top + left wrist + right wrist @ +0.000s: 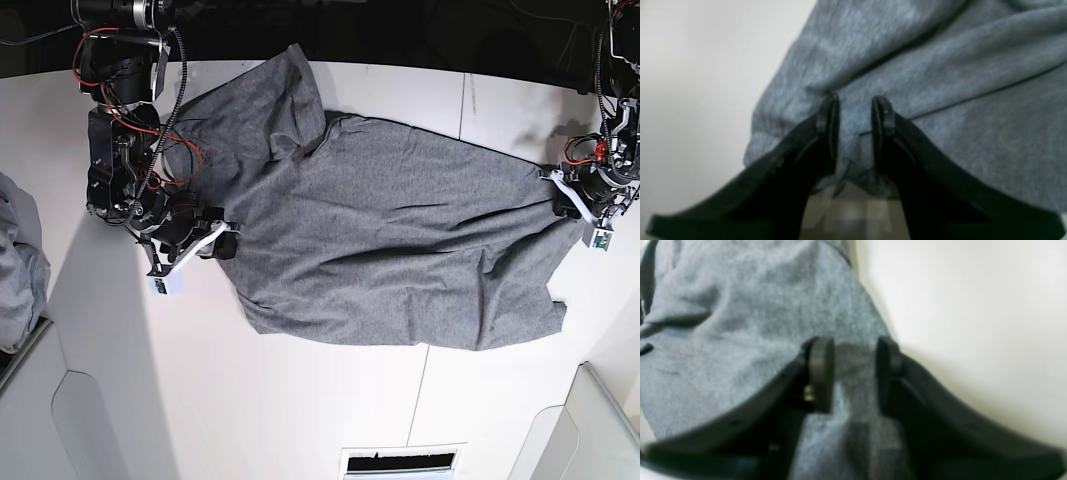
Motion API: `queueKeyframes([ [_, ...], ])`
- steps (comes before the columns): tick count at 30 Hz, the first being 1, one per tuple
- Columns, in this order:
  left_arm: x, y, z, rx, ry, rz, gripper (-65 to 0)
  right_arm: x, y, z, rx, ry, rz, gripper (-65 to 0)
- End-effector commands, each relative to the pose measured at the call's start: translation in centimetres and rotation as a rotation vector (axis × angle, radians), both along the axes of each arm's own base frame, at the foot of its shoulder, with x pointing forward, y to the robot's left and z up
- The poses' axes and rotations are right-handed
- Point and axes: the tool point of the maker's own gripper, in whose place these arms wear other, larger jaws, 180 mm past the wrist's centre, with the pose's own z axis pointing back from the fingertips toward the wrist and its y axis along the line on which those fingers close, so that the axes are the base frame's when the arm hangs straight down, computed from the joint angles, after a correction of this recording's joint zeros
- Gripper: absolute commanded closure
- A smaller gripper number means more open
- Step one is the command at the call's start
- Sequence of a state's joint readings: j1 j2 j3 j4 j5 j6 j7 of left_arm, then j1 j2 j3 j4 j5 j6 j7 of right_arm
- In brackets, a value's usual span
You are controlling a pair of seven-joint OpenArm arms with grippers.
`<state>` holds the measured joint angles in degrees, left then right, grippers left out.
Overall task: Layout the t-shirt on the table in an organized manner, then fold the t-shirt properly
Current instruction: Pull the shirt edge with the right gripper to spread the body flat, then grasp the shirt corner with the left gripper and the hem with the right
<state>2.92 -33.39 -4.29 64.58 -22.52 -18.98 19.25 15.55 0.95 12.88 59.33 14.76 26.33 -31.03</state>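
The t-shirt [400, 240] lies spread but rumpled across the table [300, 400], soft, light and limp; it looks likely to sag and crease unless held at its edges. The left gripper [855, 110] and right gripper [853, 350] each straddle a fold of cloth at opposite ends, jaws apart around it; I cannot tell whether either pinches.

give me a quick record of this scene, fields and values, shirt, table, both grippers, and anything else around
t-shirt: grey, spread across the table, rumpled, not folded
table: white
left gripper: at one shirt edge, cloth between its fingers
right gripper: at the opposite edge, cloth between its fingers
grip: jaws partly apart; firm hold unclear
other cloth: pale grey bundle at the base view's left edge
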Motion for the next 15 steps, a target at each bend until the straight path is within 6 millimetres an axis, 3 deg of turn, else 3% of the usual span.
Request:
queueKeyframes([
  [1,0.7,1.3,0.9,0.021,-0.02,0.011,-18.1,0.8,0.0,0.9,0.001,-0.031,0.016,-6.0],
  [2,0.2,1.8,0.3,0.032,0.003,0.02,-18.1,0.7,0.1,0.8,-0.004,-0.033,0.028,0.0],
  [6,-2.3,2.9,-1.4,0.102,0.146,-0.013,-18.1,0.8,-0.9,0.8,-0.038,-0.044,0.04,0.0],
  [10,-4.4,0.5,-2.5,0.025,0.236,-0.105,-18.1,1.2,-3.0,1.4,-0.078,-0.068,0.028,0.0],
  [15,-7.7,-2.5,-3.0,-0.05,0.287,-0.171,-18.1,0.2,-5.9,1.4,-0.134,-0.061,0.024,0.0],
])
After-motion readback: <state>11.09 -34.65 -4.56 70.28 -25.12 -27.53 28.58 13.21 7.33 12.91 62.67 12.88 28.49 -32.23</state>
